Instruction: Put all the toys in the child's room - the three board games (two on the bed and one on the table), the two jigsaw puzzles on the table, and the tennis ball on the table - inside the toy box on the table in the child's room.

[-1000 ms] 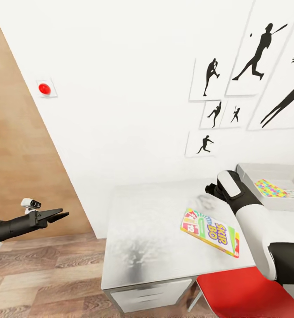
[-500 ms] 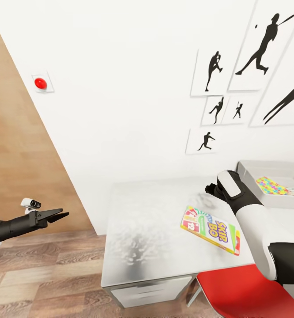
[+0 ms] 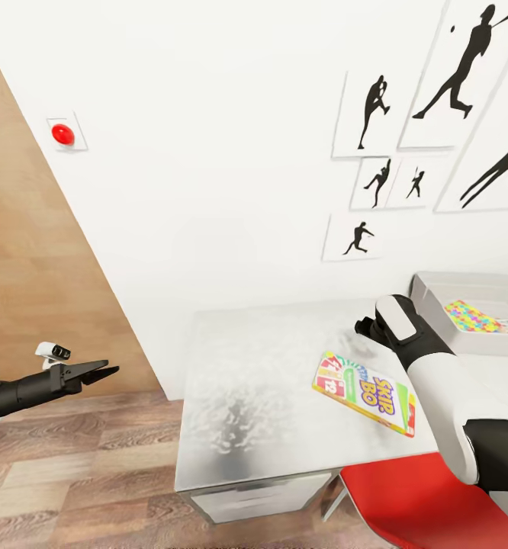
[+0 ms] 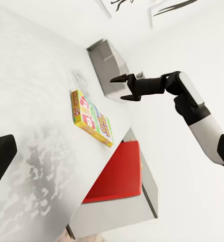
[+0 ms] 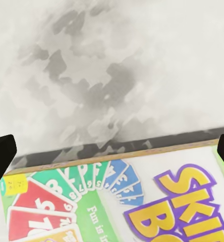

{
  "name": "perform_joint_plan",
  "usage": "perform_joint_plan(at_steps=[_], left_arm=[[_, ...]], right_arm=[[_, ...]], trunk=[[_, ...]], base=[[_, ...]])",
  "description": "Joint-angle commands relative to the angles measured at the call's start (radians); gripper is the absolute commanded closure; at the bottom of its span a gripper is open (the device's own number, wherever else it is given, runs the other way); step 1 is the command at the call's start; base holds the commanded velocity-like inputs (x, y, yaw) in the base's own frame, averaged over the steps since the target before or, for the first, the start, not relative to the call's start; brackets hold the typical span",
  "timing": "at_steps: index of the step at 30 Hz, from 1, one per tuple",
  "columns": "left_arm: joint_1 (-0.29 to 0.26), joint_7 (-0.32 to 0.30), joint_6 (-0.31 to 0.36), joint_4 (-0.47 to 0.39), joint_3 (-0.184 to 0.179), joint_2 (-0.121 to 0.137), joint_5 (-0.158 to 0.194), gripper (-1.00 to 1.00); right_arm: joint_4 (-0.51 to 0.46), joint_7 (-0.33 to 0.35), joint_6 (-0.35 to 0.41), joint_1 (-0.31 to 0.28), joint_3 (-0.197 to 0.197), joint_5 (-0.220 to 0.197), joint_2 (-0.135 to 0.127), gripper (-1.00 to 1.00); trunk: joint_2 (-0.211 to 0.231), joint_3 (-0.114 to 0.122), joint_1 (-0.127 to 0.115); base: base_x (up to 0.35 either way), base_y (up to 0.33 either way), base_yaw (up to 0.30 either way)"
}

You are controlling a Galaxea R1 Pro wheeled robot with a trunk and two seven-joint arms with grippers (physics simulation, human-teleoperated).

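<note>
The left gripper [image 3: 109, 371] hangs well out to the side of the table [image 3: 246, 396], over the wood-plank floor [image 3: 78, 473]; its fingers are spread wide apart with nothing between them — a parked pose, I judge, that keeps this arm out of the way while the other works. Rightward, the yellow, green and red board game [image 3: 364, 393] lies flat on the bare table top, near its front edge, with the red chair [image 3: 414, 503] tucked below that edge. The right gripper [image 4: 123, 86] hovers just above the far edge of this box; the left wrist view shows its fingers spread apart and empty, and in the right wrist view the two dark fingertips [image 5: 1, 156] sit wide at either side of the box's card-fan print, which suggests the arm is lining up to close on the board game [image 5: 117, 201] — flat as it lies, a grip across one edge looks the likeliest way to lift it. Farther right, beyond the gripper and well apart from the box, stands the toy box [image 3: 437, 293], with a jigsaw puzzle [image 3: 471, 316] already lying inside. It sits within this arm's side of the table, so the carry should be short. On the wall beyond the gripper hang the baseball-player pictures [image 3: 376, 114].
</note>
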Motion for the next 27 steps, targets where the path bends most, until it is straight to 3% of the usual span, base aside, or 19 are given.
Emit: perform_joint_plan(at_steps=[1,8,15,27], left_arm=[[-0.001,-0.004,0.011,0.0,0.0,0.0,0.0,-1.0],[-0.001,-0.001,0.011,0.0,0.0,0.0,0.0,-1.0],[-0.001,-0.003,0.011,0.0,0.001,0.006,0.0,-1.0],[-0.001,-0.005,0.011,0.0,0.008,0.008,0.0,-1.0]], right_arm=[[-0.001,-0.008,0.004,-0.001,0.006,-0.008,-0.002,-1.0],[0.0,-0.008,-0.022,-0.001,0.007,-0.004,-0.003,-1.0],[0.001,-0.008,-0.037,-0.001,0.006,0.059,-0.001,-1.0],[0.001,-0.008,-0.038,-0.001,0.007,0.071,0.001,-1.0]], trunk=[[-0.002,-0.003,0.0],[-0.002,-0.015,0.0],[-0.002,-0.027,0.0],[-0.002,-0.046,0.0]], base=[[0.0,0.0,0.0],[0.0,0.0,0.0],[0.0,0.0,0.0],[0.0,0.0,0.0]])
